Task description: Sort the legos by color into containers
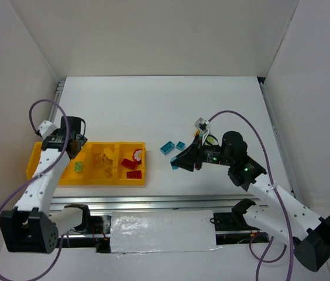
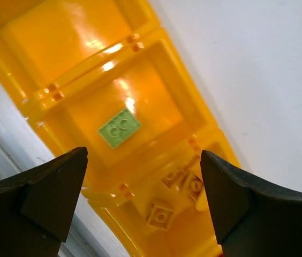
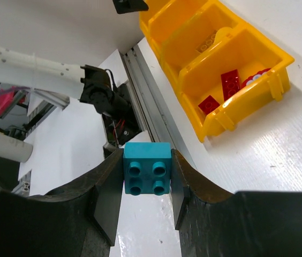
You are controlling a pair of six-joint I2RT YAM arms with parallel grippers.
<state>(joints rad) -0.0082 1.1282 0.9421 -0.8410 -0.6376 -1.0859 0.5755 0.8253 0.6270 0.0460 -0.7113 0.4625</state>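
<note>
The yellow tray [image 1: 118, 182] lies at the left. From its left end, the first compartment is partly hidden by my left arm, the second holds a light green lego [image 1: 78, 167], the third yellow legos [image 1: 103, 161], the fourth red legos [image 1: 133, 168]. My left gripper [image 1: 74, 146] is open and empty above the tray [image 2: 38, 104], over the green lego [image 2: 119, 127] and yellow legos [image 2: 160, 214]. My right gripper [image 1: 179, 161] is shut on a teal lego [image 3: 146, 169], held above the table right of the tray [image 3: 236, 115]. Two teal legos [image 1: 167, 147] [image 1: 180, 144] lie on the table.
An aluminium rail [image 1: 153, 202] runs along the table's near edge, just in front of the tray. White walls enclose the table at the left, back and right. Purple cables loop over both arms.
</note>
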